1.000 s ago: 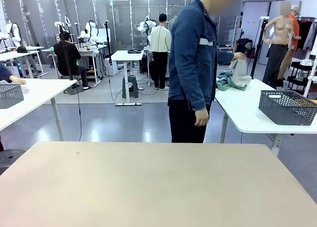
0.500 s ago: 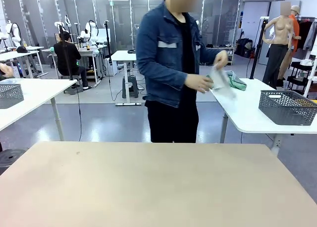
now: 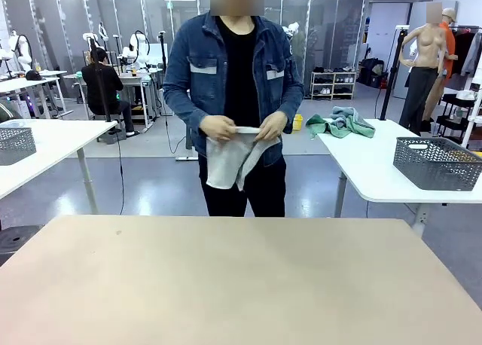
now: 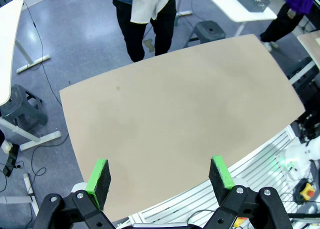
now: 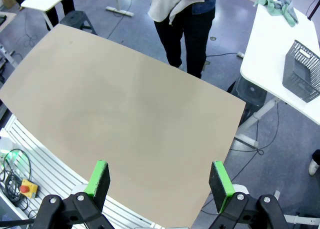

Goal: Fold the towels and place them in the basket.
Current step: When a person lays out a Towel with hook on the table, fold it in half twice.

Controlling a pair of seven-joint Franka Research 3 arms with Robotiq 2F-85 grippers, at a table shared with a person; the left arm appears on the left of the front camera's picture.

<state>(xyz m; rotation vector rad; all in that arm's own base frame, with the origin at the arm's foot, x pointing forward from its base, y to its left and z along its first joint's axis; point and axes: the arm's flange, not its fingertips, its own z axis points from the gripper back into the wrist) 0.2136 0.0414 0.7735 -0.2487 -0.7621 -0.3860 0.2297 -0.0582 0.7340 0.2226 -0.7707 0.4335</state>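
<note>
The pale off-white terry towel (image 3: 228, 161) is on the move! A second ago the person stood side-on at the white side table (image 3: 361, 168), picking from the cloth pile. Now they face us squarely in the upper centre of the frame, with the towel hanging crumpled between the hand at picture left (image 3: 219, 126) and the hand at picture right (image 3: 273, 125). My read: it's about to be delivered, and no folding has started.

The mint green terry towel (image 3: 325, 124) lies bunched on that side table at upper right. The dark rectangular mesh basket (image 3: 437, 163) sits further right on the same top, well apart from it.

The left tool (image 4: 159, 170) and the right tool (image 5: 159, 173) hang high over the near edge, green pads spread wide, gripping nothing.

The broad tan table (image 3: 241, 285) across the lower half carries nothing yet. Beyond it there's glossy grey floor, with seated and standing people at benches in the upper left.
</note>
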